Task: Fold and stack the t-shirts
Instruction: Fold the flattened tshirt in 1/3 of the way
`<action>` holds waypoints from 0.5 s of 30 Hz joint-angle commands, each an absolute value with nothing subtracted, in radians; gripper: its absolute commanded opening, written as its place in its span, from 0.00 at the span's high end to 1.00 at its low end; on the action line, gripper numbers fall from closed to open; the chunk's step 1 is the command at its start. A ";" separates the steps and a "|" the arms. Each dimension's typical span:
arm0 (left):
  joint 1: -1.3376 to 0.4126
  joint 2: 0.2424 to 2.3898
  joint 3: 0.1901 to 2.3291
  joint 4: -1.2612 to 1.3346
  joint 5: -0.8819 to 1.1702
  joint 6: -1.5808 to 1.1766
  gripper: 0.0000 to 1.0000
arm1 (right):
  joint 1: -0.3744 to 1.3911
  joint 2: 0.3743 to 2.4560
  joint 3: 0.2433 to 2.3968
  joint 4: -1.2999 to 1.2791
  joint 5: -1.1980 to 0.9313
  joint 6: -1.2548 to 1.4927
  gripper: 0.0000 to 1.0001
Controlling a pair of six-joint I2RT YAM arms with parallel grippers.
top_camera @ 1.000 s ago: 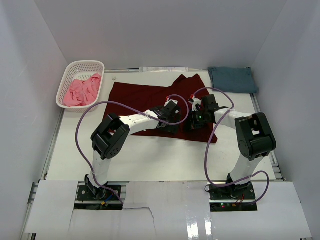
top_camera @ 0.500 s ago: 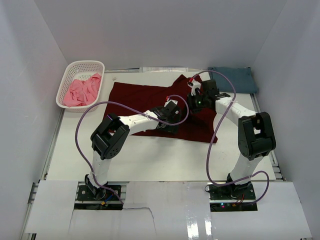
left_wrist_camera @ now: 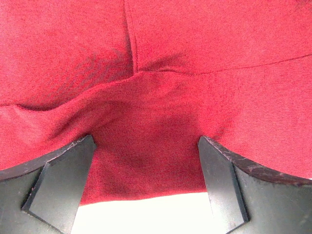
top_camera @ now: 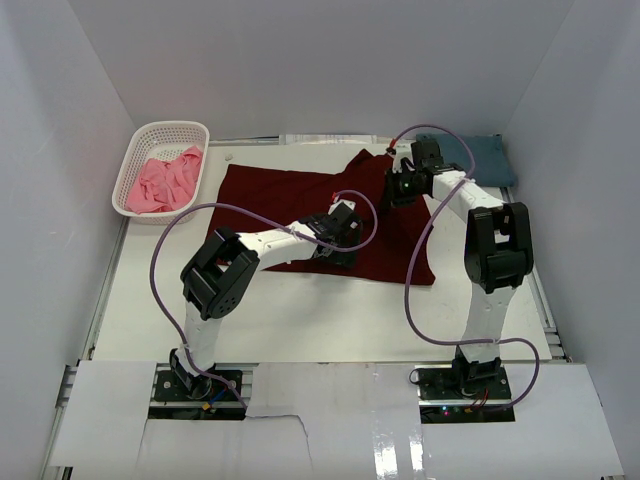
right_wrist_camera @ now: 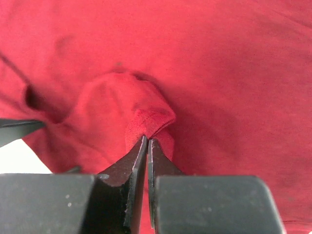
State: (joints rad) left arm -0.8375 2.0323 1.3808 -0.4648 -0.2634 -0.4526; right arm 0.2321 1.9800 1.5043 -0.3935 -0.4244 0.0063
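Toward the middle of the white table (top_camera: 300, 300), the maroon t-shirt (top_camera: 280, 195) lies spread mostly flat, its long side running from 9 o'clock to 3 o'clock. 1 flap reaches out toward 12 o'clock, and its right edge trails down toward 4 o'clock.

At the shirt's 1 o'clock corner sits the right gripper (right_wrist_camera: 147, 141). In the right wrist view its 2 fingers are pressed tight together, clamped on a small rolled fold of the maroon hem. Just beyond the tips the cloth bunches into a soft hump, with more maroon cloth filling the view behind it.

Near the shirt's 6 o'clock edge sits the left gripper (left_wrist_camera: 146, 141), its fingers (left_wrist_camera: 58, 185) spread wide apart with nothing caught between them. Below it the maroon cloth rises in a low ridge that crosses from 9 o'clock to 3 o'clock just past the fingertips. A seam runs away toward 12 o'clock, and a strip of bare table shows beneath the near hem. Whether the tips press into the cloth I cannot tell.

From the right gripper toward 2 o'clock, the slate-blue t-shirt (top_camera: 480, 158) lies folded into a flat rectangle at the table's far right corner. The arm hides whether it touches the maroon one.

At 10 o'clock a white lattice basket (top_camera: 150, 135) stands well apart from both grippers, holding the pink t-shirt (top_camera: 165, 182) in a crumpled heap.
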 commanded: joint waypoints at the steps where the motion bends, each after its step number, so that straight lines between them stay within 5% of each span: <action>1: -0.876 2.171 1.278 -0.617 -0.037 -0.515 0.02 | 0.207 2.000 1.569 -0.439 -0.405 -0.035 0.92; 15: -0.876 2.164 1.278 -0.620 -0.041 -0.514 0.02 | 0.144 2.040 1.603 -0.433 -0.273 -0.046 0.92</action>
